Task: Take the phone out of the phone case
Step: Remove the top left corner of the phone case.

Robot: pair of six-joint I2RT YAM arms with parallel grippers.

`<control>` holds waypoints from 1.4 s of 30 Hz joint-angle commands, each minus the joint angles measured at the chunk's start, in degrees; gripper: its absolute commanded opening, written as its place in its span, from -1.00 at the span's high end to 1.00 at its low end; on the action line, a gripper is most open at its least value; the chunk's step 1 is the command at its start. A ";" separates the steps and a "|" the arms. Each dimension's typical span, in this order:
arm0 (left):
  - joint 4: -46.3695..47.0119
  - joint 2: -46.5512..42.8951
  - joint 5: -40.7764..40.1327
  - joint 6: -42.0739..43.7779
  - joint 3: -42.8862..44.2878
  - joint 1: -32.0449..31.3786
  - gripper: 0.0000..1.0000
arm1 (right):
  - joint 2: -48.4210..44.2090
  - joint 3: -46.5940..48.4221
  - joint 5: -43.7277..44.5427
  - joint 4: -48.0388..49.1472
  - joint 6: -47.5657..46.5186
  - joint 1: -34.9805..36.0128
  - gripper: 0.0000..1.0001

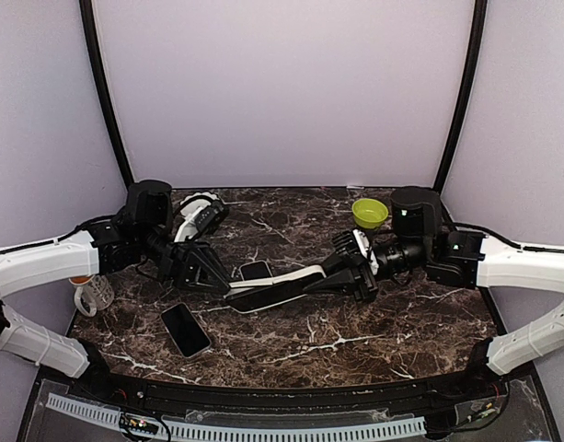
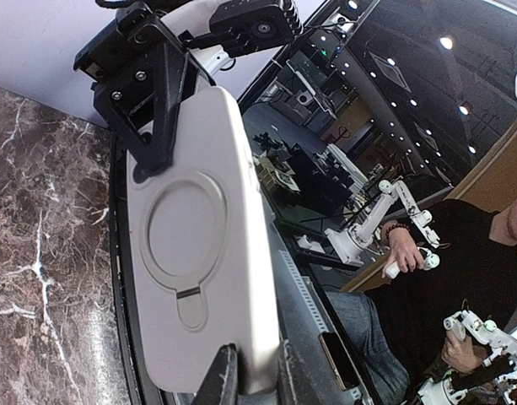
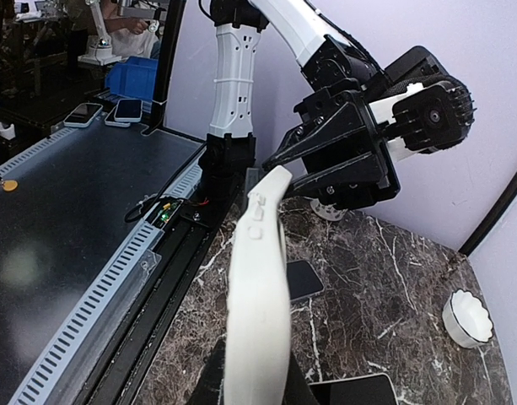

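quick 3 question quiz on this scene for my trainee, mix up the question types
1. True or false: the white phone case lies flat on the marble table.
2. Which grips the case? A) the left gripper only B) the right gripper only C) both
3. Short answer: what dark, flat thing lies on the table nearer the arm bases than the left gripper?

Key
1. False: it is held up off the table.
2. C: one gripper is clamped on each end.
3. A phone with a dark screen.
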 commanded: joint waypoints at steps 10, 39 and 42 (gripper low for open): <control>-12.82 -0.30 -22.19 7.67 3.57 -0.69 0.79 | -2.47 -2.84 0.89 19.06 4.54 1.40 1.00; -3.33 -11.62 -40.58 12.51 -4.23 -0.68 0.28 | 6.15 -5.96 18.08 61.64 56.57 2.09 1.00; -3.31 -12.68 -42.15 12.21 -4.43 -0.77 0.20 | 5.80 -4.82 20.53 58.73 56.36 2.19 1.00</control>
